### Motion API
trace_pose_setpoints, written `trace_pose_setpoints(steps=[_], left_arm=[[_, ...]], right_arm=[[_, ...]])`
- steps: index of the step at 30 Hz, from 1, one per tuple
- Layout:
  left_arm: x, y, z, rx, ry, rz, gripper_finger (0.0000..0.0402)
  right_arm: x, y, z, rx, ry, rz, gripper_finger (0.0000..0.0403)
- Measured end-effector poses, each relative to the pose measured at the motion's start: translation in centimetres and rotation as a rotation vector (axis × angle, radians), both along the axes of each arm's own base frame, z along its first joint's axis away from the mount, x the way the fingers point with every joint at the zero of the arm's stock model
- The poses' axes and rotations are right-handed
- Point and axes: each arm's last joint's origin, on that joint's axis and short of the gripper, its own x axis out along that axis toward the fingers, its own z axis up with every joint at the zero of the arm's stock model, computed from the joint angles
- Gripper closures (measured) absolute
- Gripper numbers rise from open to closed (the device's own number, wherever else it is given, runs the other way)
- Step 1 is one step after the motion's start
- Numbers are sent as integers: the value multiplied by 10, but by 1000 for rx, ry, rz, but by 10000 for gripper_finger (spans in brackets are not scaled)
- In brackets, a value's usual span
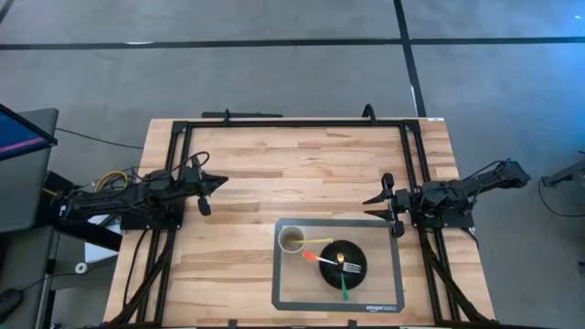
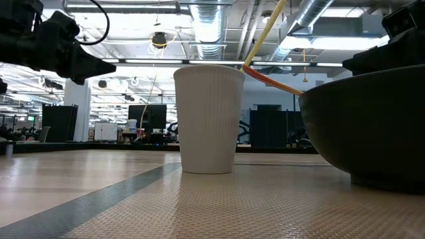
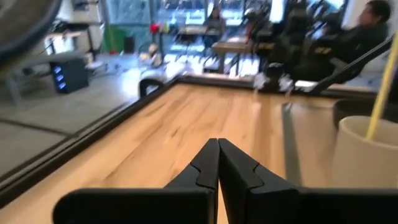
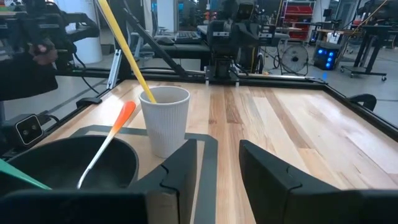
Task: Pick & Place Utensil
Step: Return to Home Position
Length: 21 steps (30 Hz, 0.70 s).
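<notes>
Yellow straw (image 1: 318,241) in white cup (image 1: 285,234); left claw (image 1: 224,183) closed, right claw (image 1: 369,198) parted, both empty, raised at opposite table (image 1: 320,174) sides.

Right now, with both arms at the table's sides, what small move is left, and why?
Probably just shut the right gripper at home: its fingers stand apart, while the left gripper is shut. The white cup stands on the mat with the yellow straw in it, the orange fork lies in the black bowl, so nothing seems left to carry.
</notes>
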Motion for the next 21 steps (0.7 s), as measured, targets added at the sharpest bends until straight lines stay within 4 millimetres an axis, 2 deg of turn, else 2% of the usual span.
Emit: trace_pose_setpoints(steps=[4, 8, 16, 21], left_arm=[[-9, 2, 13, -5, 117, 82, 393], [-11, 0, 19, -63, 104, 49, 395], [0, -2, 1, -46, -32, -79, 393], [1, -3, -3, -20, -31, -111, 396]], right_arm=[[0, 0, 0, 0, 1, 0, 290], [0, 0, 0, -7, 4, 0, 290], [0, 0, 0, -3, -2, -4, 290], [0, 0, 0, 8, -2, -5, 290]])
